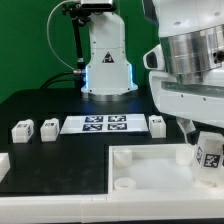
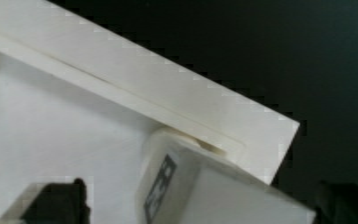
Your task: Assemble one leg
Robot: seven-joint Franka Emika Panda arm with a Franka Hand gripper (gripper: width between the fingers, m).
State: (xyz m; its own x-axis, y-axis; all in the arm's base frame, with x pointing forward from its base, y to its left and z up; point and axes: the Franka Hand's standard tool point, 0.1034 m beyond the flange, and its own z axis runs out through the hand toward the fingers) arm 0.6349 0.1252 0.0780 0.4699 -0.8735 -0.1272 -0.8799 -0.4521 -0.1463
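Standing at the near corner of the tray point(image 1: 150, 151) on the exterior view's right, one leg point(image 1: 208, 156) is recorded, white and blocky, with its black-and-white tag turned toward the camera and a slight tilt to its body. In the wrist view it is seen just beside a round corner socket point(image 2: 204, 141); whether it is seated in the socket cannot be told. The tool point(image 2: 202, 192) is held over this leg with its jaws spread wide. The dark fingers point(image 2: 55, 200) are seen one to each side of the leg with a gap left on both sides, so nothing is gripped. The tray, large and white with a raised rim, is laid on the near part of the black table point(image 1: 40, 105). Beyond its far edge, a second leg point(image 1: 22, 131) and a third leg point(image 1: 48, 128) are set close together toward the exterior view's left. The marker board point(image 1: 105, 124) is placed flat near the middle, and a fourth leg point(image 1: 157, 124) is stood just beside its right end. The arm's base point(image 1: 106, 62) is mounted at the far side of the table, behind the marker board.
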